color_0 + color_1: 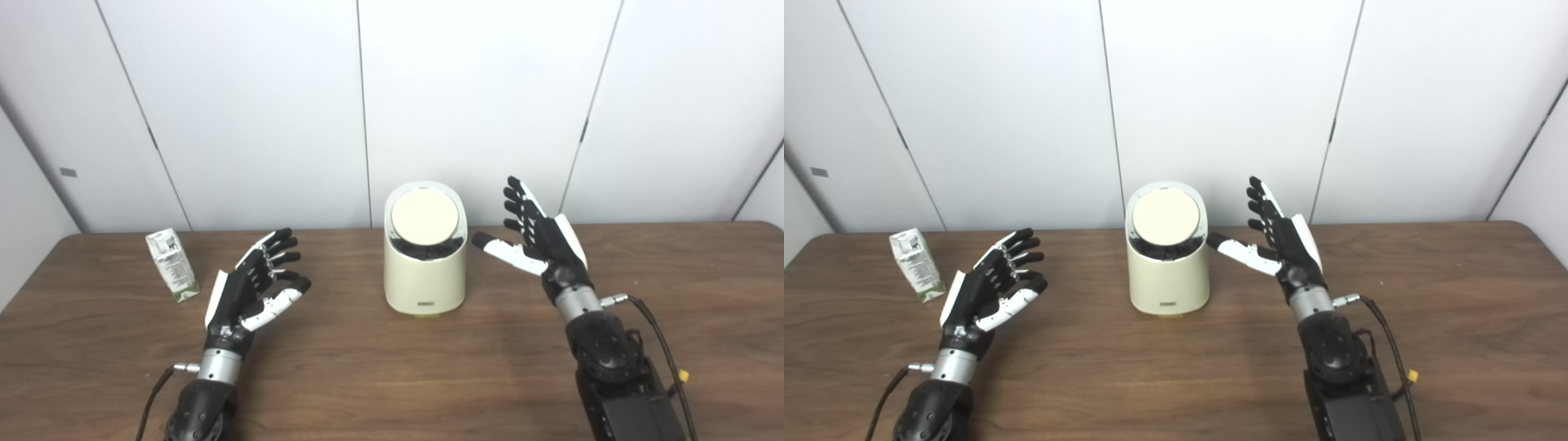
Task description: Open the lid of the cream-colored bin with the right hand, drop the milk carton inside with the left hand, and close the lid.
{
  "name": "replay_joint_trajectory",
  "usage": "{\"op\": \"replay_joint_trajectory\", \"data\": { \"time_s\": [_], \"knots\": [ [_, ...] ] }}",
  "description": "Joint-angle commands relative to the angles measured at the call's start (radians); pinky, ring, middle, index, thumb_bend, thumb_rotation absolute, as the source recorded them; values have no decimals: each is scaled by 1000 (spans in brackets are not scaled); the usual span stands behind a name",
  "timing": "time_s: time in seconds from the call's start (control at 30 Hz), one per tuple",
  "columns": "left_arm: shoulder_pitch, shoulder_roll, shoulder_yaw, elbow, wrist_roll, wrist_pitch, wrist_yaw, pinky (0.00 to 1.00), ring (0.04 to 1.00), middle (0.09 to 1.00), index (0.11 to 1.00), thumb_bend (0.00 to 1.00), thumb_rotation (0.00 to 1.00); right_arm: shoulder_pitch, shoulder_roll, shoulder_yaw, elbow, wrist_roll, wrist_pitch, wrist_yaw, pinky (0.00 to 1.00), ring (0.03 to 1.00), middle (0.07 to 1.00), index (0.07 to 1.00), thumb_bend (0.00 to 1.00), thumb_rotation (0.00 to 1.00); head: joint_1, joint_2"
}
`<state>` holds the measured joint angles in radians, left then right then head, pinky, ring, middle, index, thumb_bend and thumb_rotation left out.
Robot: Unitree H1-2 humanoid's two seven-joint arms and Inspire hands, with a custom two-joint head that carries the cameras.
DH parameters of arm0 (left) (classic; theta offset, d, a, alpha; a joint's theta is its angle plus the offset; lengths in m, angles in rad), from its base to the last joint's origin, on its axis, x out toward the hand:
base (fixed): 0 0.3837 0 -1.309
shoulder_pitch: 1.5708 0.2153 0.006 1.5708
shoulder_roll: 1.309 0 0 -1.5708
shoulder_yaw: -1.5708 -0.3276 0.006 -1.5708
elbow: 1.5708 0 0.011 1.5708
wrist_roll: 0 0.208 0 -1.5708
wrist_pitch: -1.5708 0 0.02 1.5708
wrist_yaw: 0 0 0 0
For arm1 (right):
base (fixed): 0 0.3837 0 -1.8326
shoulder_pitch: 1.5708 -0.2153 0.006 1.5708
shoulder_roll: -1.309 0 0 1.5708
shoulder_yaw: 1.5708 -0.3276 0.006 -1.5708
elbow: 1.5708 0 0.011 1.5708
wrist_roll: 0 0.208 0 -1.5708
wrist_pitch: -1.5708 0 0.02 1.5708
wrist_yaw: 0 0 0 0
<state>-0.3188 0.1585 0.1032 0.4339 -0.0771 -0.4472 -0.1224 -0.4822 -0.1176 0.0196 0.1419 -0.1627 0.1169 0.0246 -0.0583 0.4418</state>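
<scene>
The cream-colored bin [424, 278] stands upright at the middle of the table. Its round lid [424, 213] is tilted up toward me, and a dark opening [427, 248] shows under its lower edge. The milk carton [173, 264], white with green print, stands at the far left of the table. My left hand [254, 288] is open and empty, between the carton and the bin, apart from both. My right hand [539, 239] is open and empty just right of the bin, its thumb pointing at the bin's top without touching it.
The brown wooden table [392, 380] runs the full width of the view. White wall panels [478, 92] stand close behind the bin. Cables hang from both forearms, one by the right wrist [658, 331].
</scene>
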Motion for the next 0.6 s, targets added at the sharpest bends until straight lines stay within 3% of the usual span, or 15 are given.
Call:
{"op": "replay_joint_trajectory", "data": {
  "time_s": [0.0,0.3,0.57],
  "knots": [
    [55,-14,-3,60,-1,-21,5,626,769,824,864,747,292,-68,-10,-1,-11,7,5,7,907,963,968,994,809,485,2,2],
    [53,-13,0,66,1,-22,6,624,766,829,863,751,298,-144,-11,15,29,-30,77,-6,880,954,972,1000,818,462,1,6],
    [50,-15,-3,70,0,-22,2,624,766,824,865,768,307,-170,-11,40,62,-66,101,-11,857,954,966,995,830,427,5,11]
  ]
}}
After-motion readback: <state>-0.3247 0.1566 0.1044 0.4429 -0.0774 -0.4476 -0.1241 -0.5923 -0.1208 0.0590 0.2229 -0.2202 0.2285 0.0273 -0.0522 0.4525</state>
